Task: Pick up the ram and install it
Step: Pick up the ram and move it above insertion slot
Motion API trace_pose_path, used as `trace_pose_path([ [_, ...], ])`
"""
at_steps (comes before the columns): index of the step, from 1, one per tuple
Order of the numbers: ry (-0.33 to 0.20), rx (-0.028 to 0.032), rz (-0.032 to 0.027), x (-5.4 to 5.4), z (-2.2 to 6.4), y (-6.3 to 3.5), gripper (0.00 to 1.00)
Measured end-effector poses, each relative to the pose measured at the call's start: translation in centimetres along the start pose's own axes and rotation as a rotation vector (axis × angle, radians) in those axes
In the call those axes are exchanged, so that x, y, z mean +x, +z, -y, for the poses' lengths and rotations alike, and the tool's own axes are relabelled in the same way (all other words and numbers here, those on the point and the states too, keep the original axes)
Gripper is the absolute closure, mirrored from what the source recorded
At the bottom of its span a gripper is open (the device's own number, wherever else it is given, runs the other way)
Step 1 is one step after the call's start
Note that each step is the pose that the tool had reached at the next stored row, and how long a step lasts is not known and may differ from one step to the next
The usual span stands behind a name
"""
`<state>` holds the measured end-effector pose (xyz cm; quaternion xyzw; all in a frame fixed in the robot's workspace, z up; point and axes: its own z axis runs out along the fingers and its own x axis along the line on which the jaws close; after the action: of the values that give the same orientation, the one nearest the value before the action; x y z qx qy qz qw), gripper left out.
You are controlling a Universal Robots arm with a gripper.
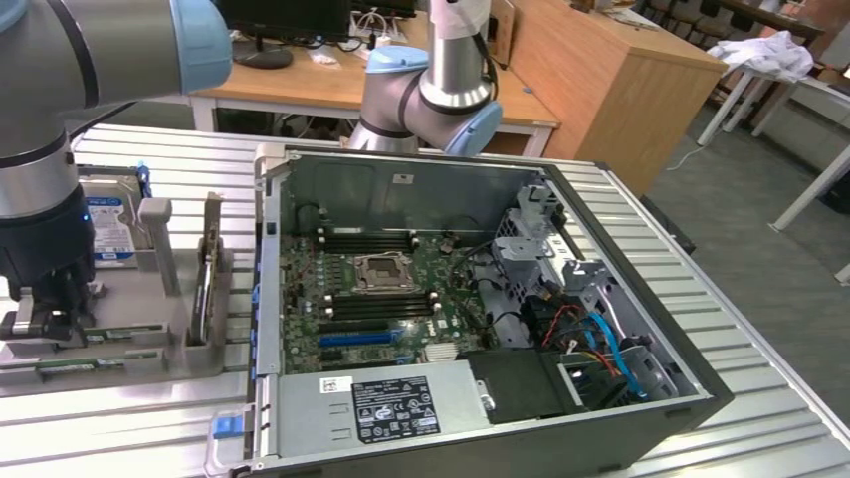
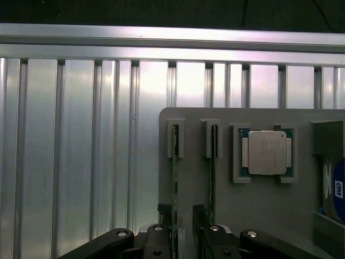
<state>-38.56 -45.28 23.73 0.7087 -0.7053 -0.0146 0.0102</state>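
Observation:
Two green ram sticks stand on edge in slots of a grey holder plate (image 2: 259, 205). In the wrist view my gripper (image 2: 180, 229) is open low over the plate, its fingers (image 2: 161, 216) on either side of the nearer ram stick (image 2: 175, 172), with a gap showing between stick and pads. The other ram stick (image 2: 212, 178) stands just outside the fingers. In the exterior view my gripper (image 1: 47, 319) hangs over the holder (image 1: 133, 299) at the exterior view's left, with a ram stick (image 1: 126, 339) running out from under it. The motherboard (image 1: 385, 289) lies in the open computer case (image 1: 638, 418), its black memory slots (image 1: 365, 239) bare.
A processor chip (image 2: 266, 152) sits in a pocket of the holder beside the ram. A silver-and-blue hard drive (image 1: 109, 224) stands at the holder's far end. Ribbed aluminium tabletop (image 2: 70, 162) surrounds the plate. A second arm's base (image 1: 432, 90) rises behind the case. Cables (image 1: 598, 339) fill the case's right.

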Motion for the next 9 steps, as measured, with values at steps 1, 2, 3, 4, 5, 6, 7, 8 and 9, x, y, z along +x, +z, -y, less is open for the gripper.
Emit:
trace_pose_path([
  [1, 0.0, 0.0001, 0.0001, 0.0, 0.0, 0.0, 0.71],
  [2, 0.0, 0.0001, 0.0001, 0.0, 0.0, 0.01, 0.71],
  [3, 0.0, 0.0, 0.0, 0.0, 0.0, 0.03, 0.71],
  [4, 0.0, 0.0002, 0.0002, 0.0, 0.0, 0.09, 0.71],
  [5, 0.0, 0.0002, 0.0001, 0.0, 0.01, 0.16, 0.71],
  [6, 0.0, 0.0, 0.0, 0.0, 0.01, 0.23, 0.71],
  [7, 0.0, 0.0001, 0.0001, 0.0, 0.01, 0.32, 0.71],
  [8, 0.0, 0.0001, 0.0001, 0.0, 0.01, 0.41, 0.71],
  [9, 0.0, 0.0001, 0.0, 0.0, 0.02, 0.5, 0.71],
])
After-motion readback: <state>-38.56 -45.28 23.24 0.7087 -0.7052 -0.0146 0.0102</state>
